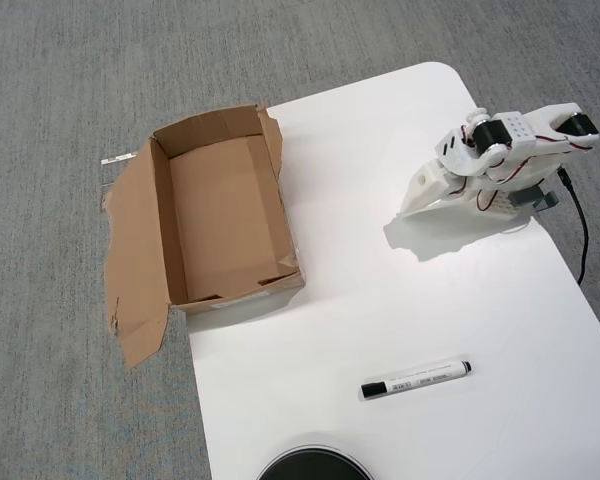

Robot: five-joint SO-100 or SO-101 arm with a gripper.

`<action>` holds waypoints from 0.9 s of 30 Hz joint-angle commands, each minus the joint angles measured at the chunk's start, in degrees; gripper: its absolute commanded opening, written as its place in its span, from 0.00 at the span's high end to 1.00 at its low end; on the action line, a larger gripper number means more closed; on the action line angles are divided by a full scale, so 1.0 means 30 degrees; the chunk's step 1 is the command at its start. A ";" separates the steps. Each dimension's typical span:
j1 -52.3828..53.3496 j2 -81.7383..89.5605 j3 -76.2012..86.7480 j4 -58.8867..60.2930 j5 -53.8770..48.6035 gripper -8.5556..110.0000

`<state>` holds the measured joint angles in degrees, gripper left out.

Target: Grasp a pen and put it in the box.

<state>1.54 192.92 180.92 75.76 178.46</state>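
Sitting open and holding nothing: box (225, 212).
Lying well apart on table (380, 300): pen (416, 379); gripper (422, 195) empty, open or shut impossible to tell.

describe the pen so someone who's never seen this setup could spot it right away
Start at the white table that fills the right side of the overhead view and go to its lower middle, below the cardboard box at the table's left edge. The pen lies flat there, alone: a slim white barrel with a black cap, unlike the round black object at the bottom edge.
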 commanded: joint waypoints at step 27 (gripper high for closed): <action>-0.0161 -0.3867 -0.7046 0.0205 -0.0073 0.92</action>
<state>1.36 188.61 168.53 76.38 178.46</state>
